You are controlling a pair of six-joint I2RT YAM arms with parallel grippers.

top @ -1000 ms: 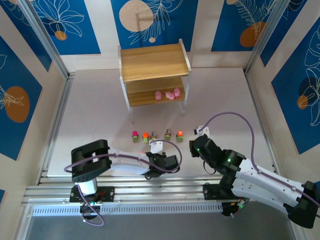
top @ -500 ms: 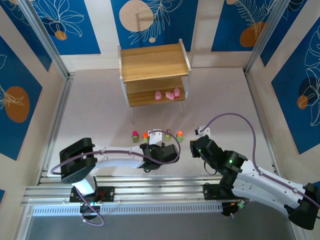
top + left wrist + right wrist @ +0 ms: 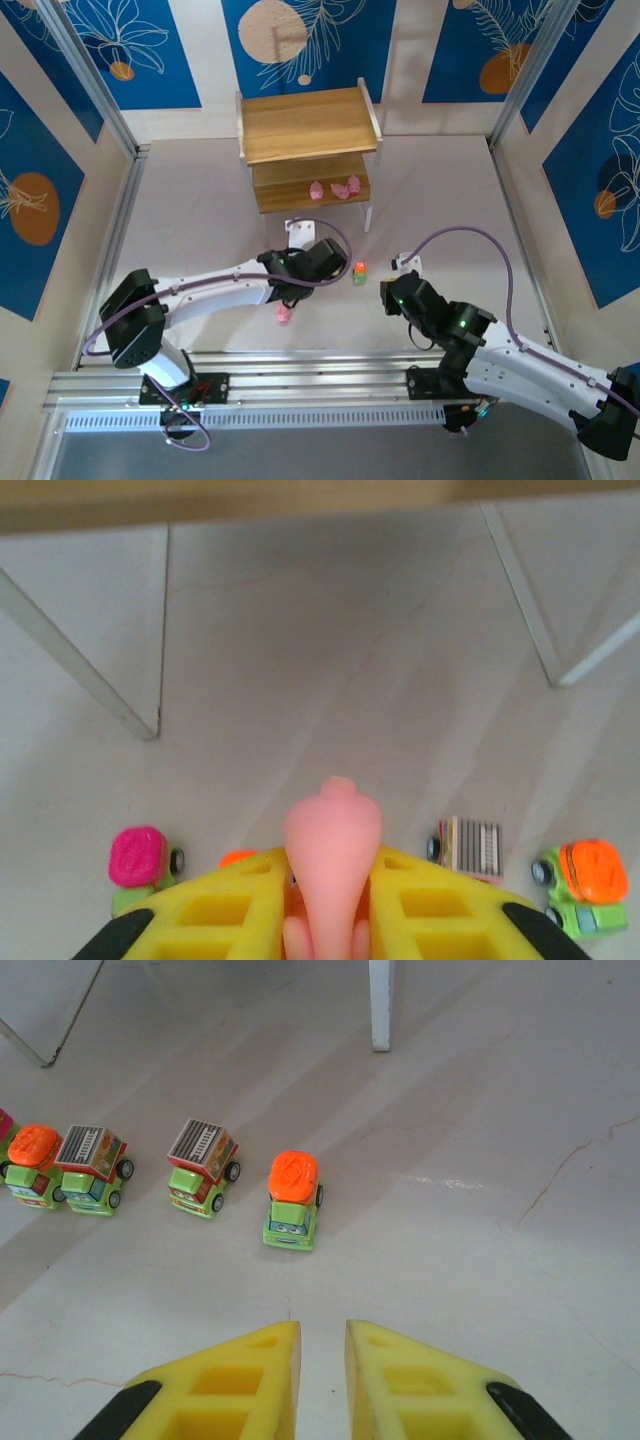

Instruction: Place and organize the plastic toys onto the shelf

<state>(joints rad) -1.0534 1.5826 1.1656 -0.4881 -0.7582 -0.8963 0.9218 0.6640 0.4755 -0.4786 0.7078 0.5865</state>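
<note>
My left gripper is clenched on a rounded pink plastic figure that stands up between its yellow fingers, just over the row of little green plastic trucks on the pale table, on the near side of the small two-tier wooden shelf with thin white legs. My right gripper grasps nothing, its fingers parted by a slim gap, low over the table and pointing at the orange-topped green truck at the right end of the row. Three more pink figures sit on the lower board, and one loose pink figure lies on the table beside my left arm
</note>
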